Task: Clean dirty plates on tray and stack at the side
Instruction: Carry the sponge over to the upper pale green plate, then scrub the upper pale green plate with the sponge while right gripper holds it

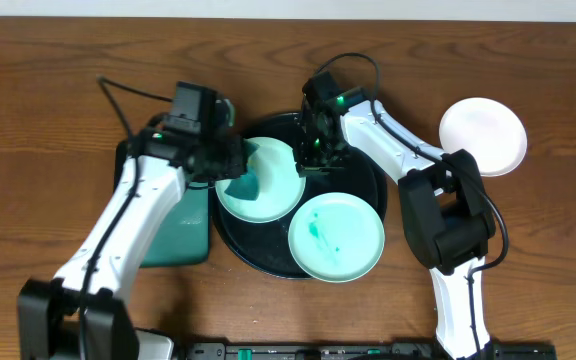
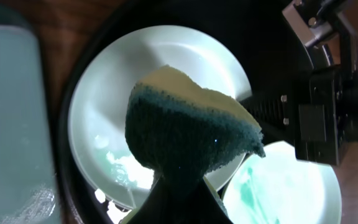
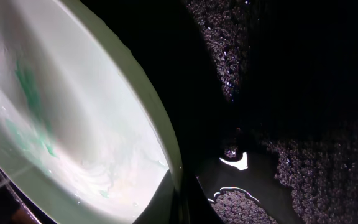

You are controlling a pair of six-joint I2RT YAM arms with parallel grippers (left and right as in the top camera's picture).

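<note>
L pincer clamped on a sponge, held over the mint plate on the black tray. R pincer at that plate's rim; can't tell if gripping. 2nd mint plate, smeared, also on tray. White plate off on the table.

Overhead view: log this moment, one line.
left jaws: shut on sponge over mint plate | right jaws: at that plate's rim | tray: second mint plate, teal smears | white plate: off tray

Wooden table bears black tray, white plate (apart), seemingly green tray.
</note>
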